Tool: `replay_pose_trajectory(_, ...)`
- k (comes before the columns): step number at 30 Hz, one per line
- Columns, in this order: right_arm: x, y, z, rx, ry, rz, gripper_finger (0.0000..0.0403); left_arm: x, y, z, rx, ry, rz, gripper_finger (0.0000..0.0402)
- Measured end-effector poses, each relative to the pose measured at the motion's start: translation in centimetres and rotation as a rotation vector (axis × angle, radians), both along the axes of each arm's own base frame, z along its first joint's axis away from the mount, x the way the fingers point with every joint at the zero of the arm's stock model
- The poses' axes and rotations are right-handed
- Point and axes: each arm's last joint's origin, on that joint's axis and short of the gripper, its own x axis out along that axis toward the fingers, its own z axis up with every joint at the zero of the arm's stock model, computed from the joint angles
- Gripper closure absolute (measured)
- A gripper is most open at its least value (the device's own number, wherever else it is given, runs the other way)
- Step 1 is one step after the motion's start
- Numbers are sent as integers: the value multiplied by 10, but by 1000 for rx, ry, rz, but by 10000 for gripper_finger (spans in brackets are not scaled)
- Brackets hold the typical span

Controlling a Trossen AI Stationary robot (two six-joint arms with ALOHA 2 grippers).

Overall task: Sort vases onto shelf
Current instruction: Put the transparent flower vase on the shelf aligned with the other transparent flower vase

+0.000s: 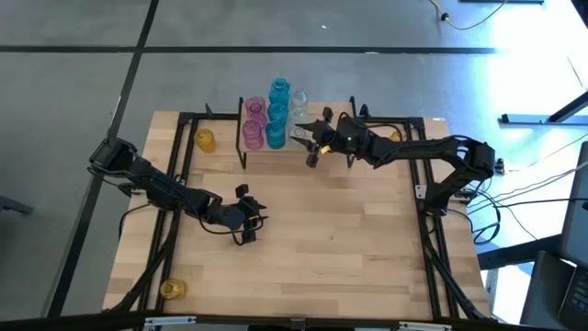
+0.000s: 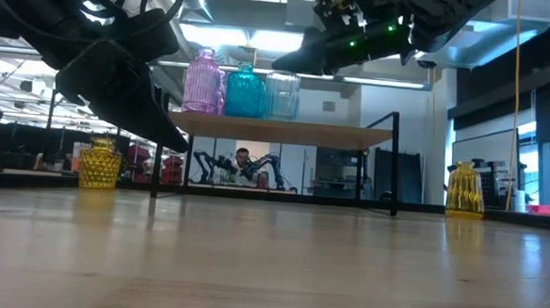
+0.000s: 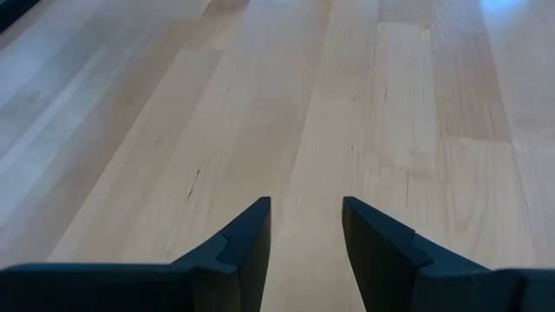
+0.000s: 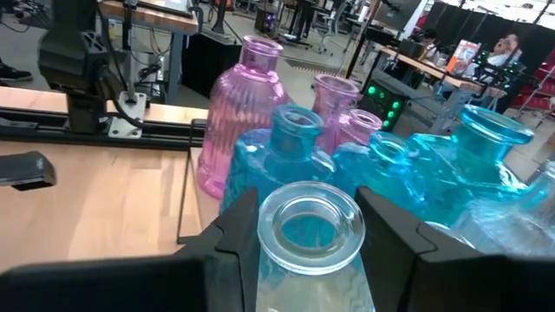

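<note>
The clear glass vase [image 4: 310, 227] is sitting between the right pincer's [image 1: 307, 138] two fingers, clenched tight, up on the small wooden shelf [image 2: 286, 130]. It is standing beside the pink ribbed glass vases [image 4: 238, 121] and blue glass vases [image 4: 282, 156], already part of that group. The left pincer [image 3: 305, 234] is waiting low over the wooden desk [image 1: 349, 248], fingers apart and holding nothing.

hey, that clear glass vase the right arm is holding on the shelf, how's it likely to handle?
The clear glass vase sits between the right gripper jaws by its smooth round neck, so probably slippery. Being glass, it's likely rigid and breakable. Crowded blue vases and pink vases nearby could tip if bumped.
</note>
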Motion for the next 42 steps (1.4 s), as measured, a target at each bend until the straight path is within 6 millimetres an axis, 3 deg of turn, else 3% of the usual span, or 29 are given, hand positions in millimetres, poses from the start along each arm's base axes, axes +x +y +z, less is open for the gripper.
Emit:
replay_pose_trajectory(20,2,-5,-5,2,6,-12,269,0,0,0,0,0,0,264)
replay_pose_trajectory(32,2,-6,-5,-26,16,-45,181,0,0,0,0,0,0,264)
replay_pose_trajectory(42,2,-7,0,-81,-24,-90,181,0,0,0,0,0,0,264)
